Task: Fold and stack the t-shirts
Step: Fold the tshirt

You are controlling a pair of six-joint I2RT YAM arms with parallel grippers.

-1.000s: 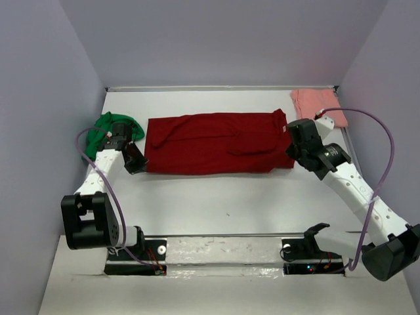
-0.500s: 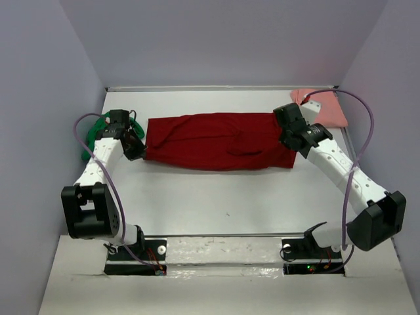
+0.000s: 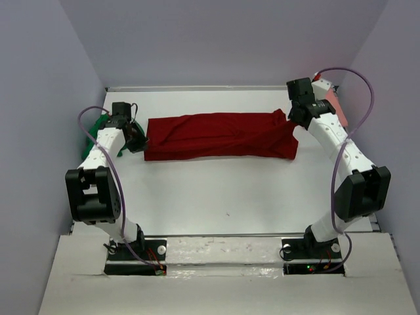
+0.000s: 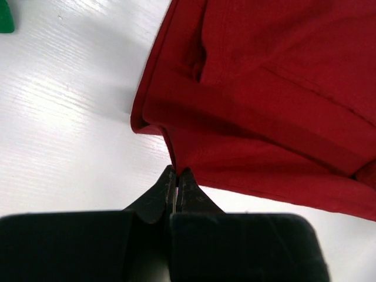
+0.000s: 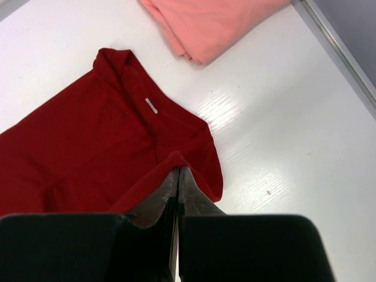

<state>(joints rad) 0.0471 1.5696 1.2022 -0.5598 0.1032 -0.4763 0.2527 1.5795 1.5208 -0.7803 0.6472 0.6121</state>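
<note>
Left gripper and right gripper each pinched one end of the dark red t-shirt; best carried level and in step. Uneven pull likely risked a skewed fold.

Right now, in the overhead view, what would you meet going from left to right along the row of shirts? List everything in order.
green t-shirt → left gripper → dark red t-shirt → right gripper → salmon pink t-shirt

light: bright, even | glare: white table | focus: sharp
</note>
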